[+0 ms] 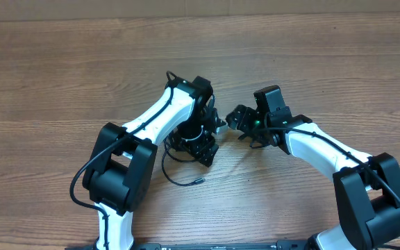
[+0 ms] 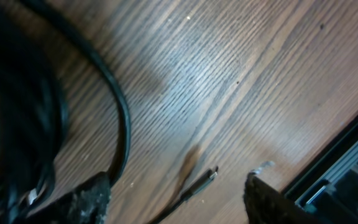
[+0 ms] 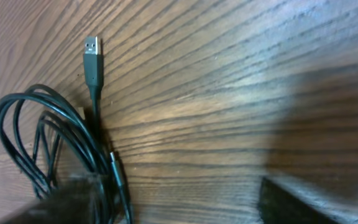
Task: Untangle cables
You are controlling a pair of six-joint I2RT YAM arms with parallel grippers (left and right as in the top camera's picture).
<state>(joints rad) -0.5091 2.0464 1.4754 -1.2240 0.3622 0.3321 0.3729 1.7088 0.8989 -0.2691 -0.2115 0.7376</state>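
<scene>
The cables are thin black cords in loose loops on the wooden table, partly hidden under my left gripper. In the left wrist view one cord curves past the left finger, and a small silvery plug tip lies on the wood between the fingers. My left gripper is open and holds nothing. In the right wrist view a coil of cords with a USB plug lies by the left finger. My right gripper is open over bare wood. From overhead the right gripper sits just right of the left one.
Both arms' bases stand near the table's front edge. A black metal rail runs along that edge. Thicker robot wires hang off the arms. Bare wooden tabletop stretches behind the grippers.
</scene>
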